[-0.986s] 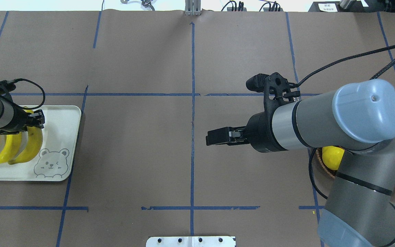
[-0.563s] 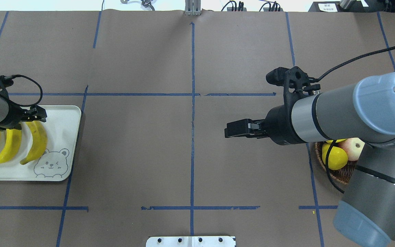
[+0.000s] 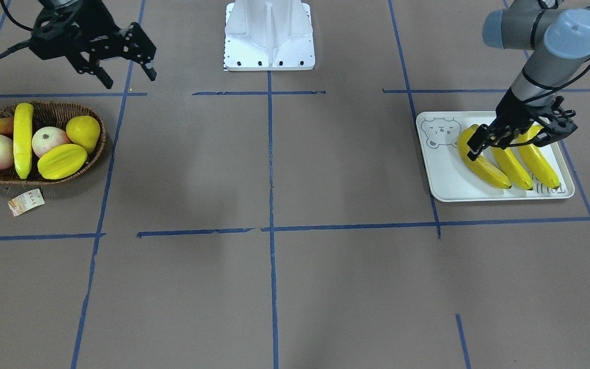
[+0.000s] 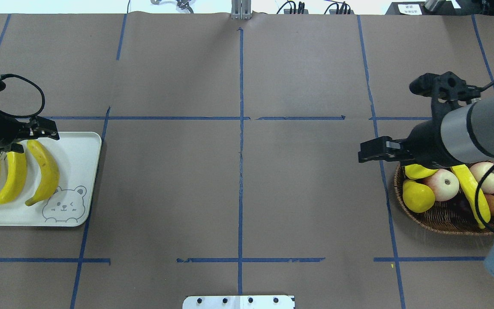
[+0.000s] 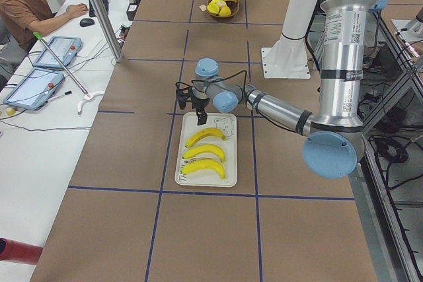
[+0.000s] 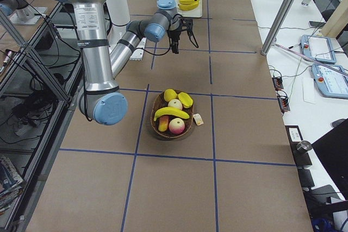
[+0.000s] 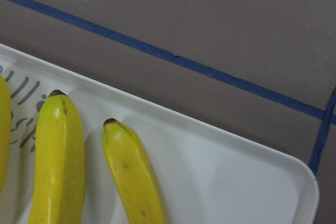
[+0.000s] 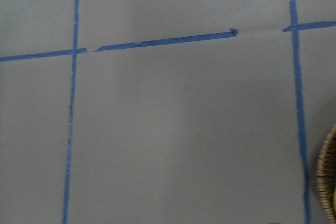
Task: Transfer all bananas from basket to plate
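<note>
Yellow bananas (image 4: 15, 178), three of four, lay side by side on the plate (image 4: 79, 154) beneath the left gripper (image 3: 510, 141) (jaws spread, empty), while the fourth banana (image 4: 472, 195) lay in the basket (image 4: 440, 225) near the right gripper (image 3: 129, 74), likewise wide and empty.

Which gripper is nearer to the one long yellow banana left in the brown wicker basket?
Right. The right gripper hovers open just outside the basket rim, close to that banana; the left gripper is across the table, above the off-white bear-print tray.
</note>
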Robot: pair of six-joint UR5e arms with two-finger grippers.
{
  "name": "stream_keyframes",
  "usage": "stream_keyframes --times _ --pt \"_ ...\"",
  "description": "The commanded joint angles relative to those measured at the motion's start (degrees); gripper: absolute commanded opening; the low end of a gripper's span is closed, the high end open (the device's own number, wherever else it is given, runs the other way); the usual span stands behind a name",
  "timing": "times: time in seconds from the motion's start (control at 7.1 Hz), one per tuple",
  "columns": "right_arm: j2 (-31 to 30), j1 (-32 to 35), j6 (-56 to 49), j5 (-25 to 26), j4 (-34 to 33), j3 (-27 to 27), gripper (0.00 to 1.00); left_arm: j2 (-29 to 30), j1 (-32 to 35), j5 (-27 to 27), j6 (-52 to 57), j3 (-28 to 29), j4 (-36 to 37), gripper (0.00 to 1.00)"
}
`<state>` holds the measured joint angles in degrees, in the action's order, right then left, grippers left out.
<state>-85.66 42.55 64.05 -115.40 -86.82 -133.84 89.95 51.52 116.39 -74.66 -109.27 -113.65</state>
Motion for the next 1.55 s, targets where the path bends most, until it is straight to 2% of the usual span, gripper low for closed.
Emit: stream_keyframes --times 0.0,0.42,0.84,1.41 --pt "-11.25 4.9 -16.87 -2.45 -0.98 -1.07 1.0 0.76 -0.1 0.5 -1.45 -3.74 3.25 1.0" --pt "-18.65 4.91 -35.78 -1.58 -1.25 4.8 1.0 1.72 -0.45 0.5 -2.95 -3.93 3.17 1.0" --pt "-19.64 4.73 -37.33 -1.32 -1.07 11.48 1.0 2.95 -1.42 0.24 -4.97 -4.19 3.17 1.0" --pt "-18.41 4.38 -37.15 -1.4 -0.37 16.58 0.99 2.95 -1.59 -0.03 -4.97 -4.28 3.17 1.0"
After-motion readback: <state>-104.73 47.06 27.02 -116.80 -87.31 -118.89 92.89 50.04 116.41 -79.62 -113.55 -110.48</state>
